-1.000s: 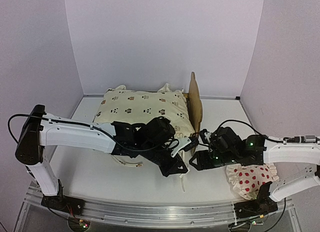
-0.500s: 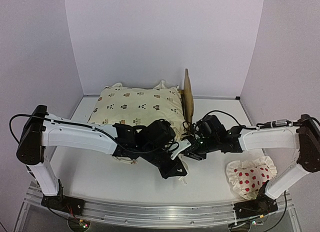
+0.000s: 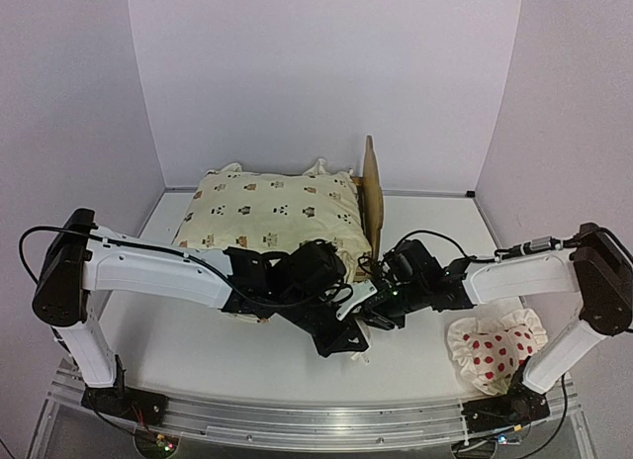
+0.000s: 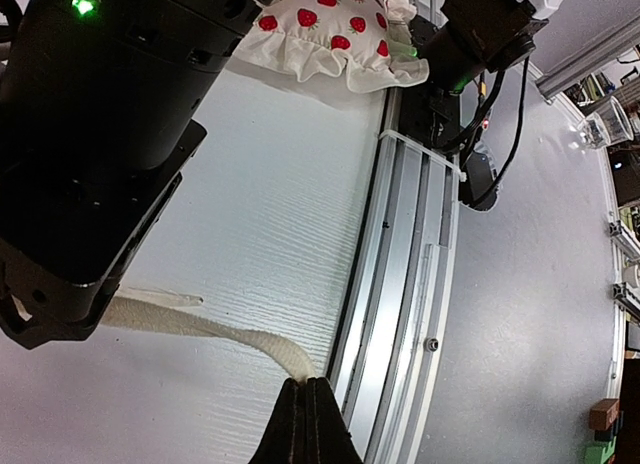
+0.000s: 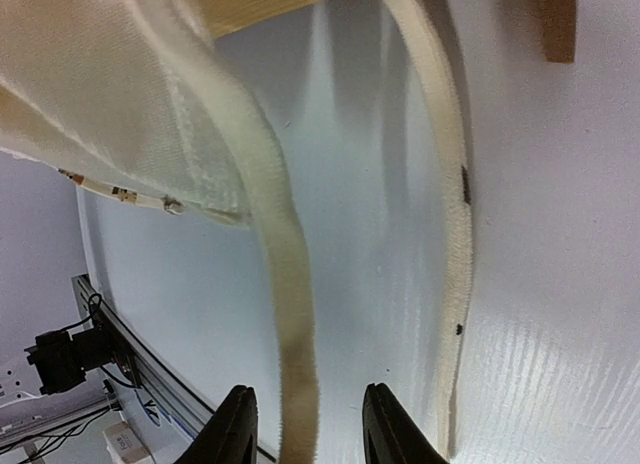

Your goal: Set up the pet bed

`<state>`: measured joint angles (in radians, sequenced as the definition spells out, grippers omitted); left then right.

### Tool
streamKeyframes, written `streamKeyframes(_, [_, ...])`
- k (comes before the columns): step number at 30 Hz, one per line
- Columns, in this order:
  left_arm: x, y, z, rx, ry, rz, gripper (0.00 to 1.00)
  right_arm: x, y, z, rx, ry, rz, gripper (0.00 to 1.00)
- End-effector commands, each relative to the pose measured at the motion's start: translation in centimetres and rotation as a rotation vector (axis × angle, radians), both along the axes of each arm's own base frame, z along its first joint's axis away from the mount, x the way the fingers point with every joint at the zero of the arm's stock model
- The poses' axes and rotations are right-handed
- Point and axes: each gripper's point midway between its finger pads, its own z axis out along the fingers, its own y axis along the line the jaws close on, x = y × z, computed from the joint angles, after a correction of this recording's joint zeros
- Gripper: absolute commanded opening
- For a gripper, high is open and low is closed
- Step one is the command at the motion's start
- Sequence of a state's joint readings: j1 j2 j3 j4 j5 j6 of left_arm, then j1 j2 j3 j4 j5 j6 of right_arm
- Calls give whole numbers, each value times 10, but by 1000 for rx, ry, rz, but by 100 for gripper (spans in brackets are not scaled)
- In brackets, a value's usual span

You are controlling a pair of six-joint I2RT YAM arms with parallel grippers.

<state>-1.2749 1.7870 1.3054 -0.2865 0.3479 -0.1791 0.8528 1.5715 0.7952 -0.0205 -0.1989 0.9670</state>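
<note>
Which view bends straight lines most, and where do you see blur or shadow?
Left wrist: strongest fisheye, the straight aluminium rail bows into a curve. Right wrist: the cream strap near the lens looks soft, the cover blurred. Top external: even light, sharp, faint shadows beneath the arms.

The pet bed (image 3: 372, 187) is a small frame of light plywood. Its tall headboard stands roughly upright at the right end and is seen almost edge-on from above. The headboard's rounded top rises clear of the cream printed cover (image 3: 277, 207), which hides the rails and base. The bed sits toward the back middle of the white worktop (image 3: 178, 350).
</note>
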Motion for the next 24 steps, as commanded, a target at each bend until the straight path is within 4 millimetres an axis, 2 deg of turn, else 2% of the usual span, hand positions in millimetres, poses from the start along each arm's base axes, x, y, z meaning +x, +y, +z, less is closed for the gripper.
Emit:
streamKeyframes(1, [-3, 0, 19, -57, -28, -21, 0, 0, 18, 9, 67, -17, 31, 34])
streamKeyframes(6, [-1, 8, 17, -45, -44, 0, 0, 3, 9, 9, 39, -60, 9, 14])
streamKeyframes(11, [15, 21, 1, 11, -99, 80, 0, 3, -33, 8, -108, -167, -30, 3])
streamKeyframes(15, [28, 26, -20, 67, -120, 131, 0, 3, -56, 3, -184, -211, -57, 1])
streamKeyframes(24, [70, 33, -70, 215, -168, 267, 0, 3, -73, -12, -273, -226, -68, 1])
